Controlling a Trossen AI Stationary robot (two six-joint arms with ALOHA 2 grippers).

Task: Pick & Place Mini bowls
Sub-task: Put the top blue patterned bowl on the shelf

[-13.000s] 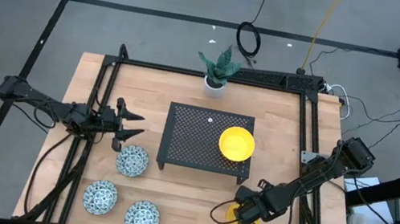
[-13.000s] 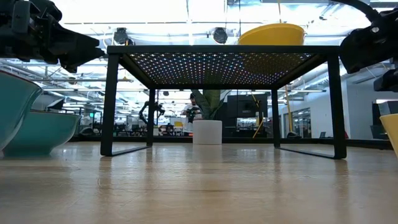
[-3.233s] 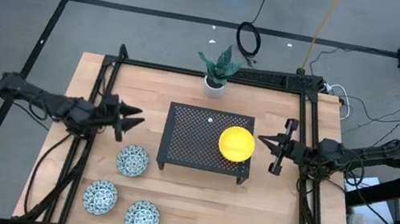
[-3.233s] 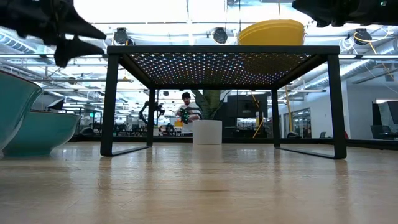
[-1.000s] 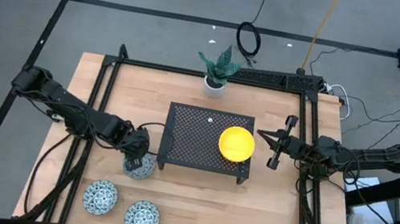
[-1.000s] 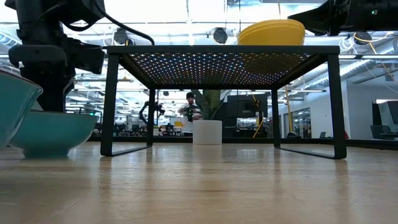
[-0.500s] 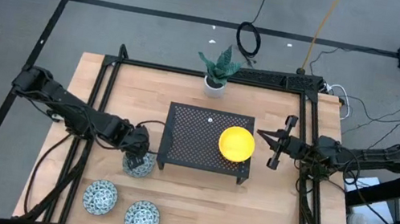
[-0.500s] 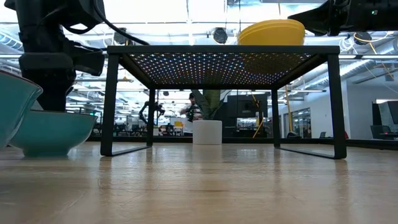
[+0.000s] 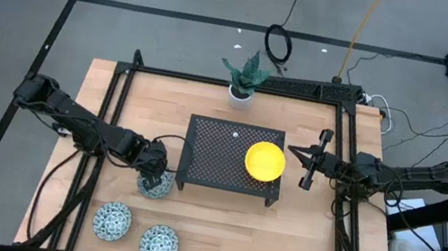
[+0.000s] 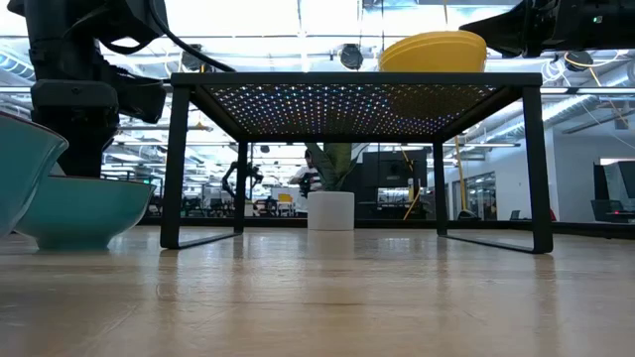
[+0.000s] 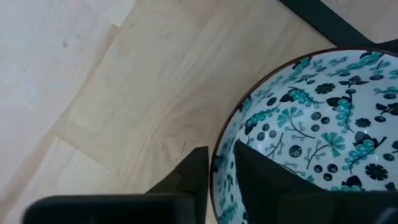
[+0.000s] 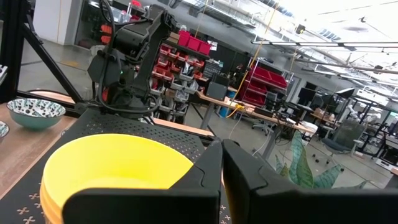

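Patterned bowl (image 11: 323, 137) rim between left gripper (image 11: 217, 168) jaws (straddling) — on table

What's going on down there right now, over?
Left gripper straddling rim of patterned bowl, beside rack. Right gripper shut, hovering by yellow bowls on rack. Nothing blocking.

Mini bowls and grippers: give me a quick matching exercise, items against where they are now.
Items:
1. yellow bowls
2. left gripper
3. right gripper
4. plant pot

Places:
A. jaws astride a patterned bowl's rim
B. table's far edge
C. stacked on the black mesh rack
D. shut, beside the rack

Pairs: 1-C, 2-A, 3-D, 4-B
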